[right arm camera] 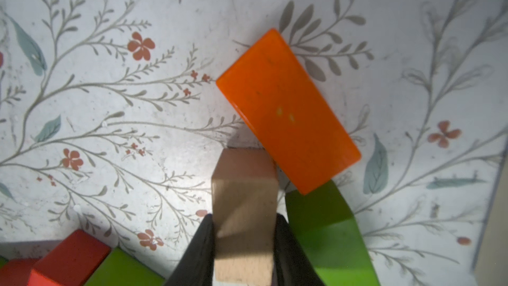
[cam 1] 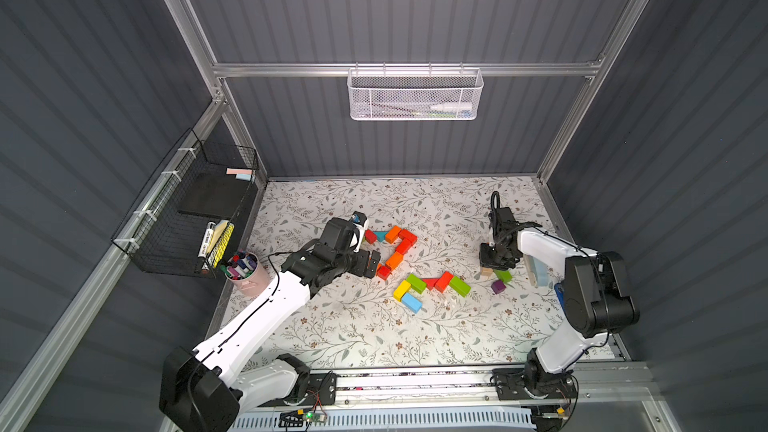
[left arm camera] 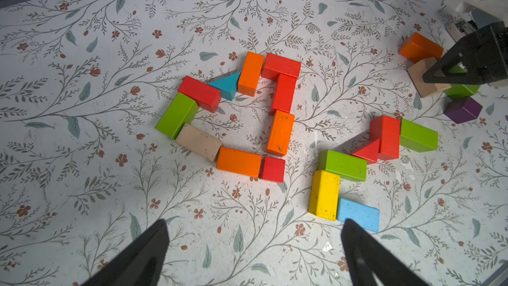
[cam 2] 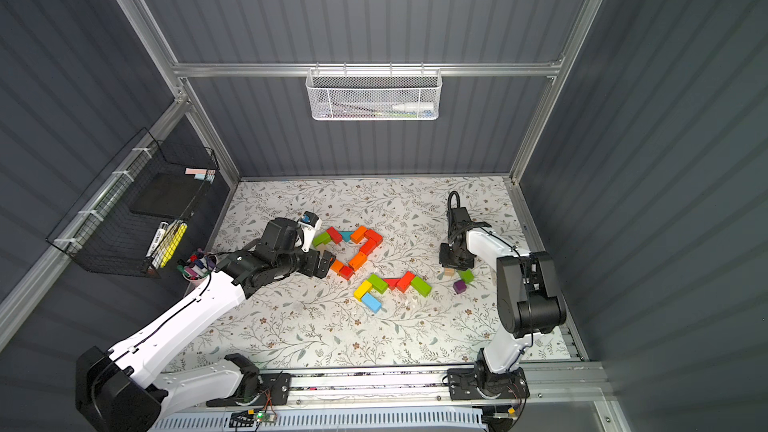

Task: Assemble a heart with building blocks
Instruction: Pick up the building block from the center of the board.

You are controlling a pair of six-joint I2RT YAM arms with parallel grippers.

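Pinching the tan block [right arm camera: 244, 182] from both sides, the right tool [right arm camera: 244, 217] holds it flat, its long axis running parallel to the counter [right arm camera: 110, 105]. Whether it is clear of the surface I cannot tell. An orange brick [right arm camera: 288, 111] seems to touch its far corner, and a green block [right arm camera: 324, 229] sits just beside it. Farther toward the robot's left lies a loose cluster [cam 1: 444, 280], and beyond that the part-built outline [cam 1: 406, 238], where the left tool [left arm camera: 254, 222] hovers spread wide and empty. By my judgement the block must travel leftward, though the left arm is nearer the outline.
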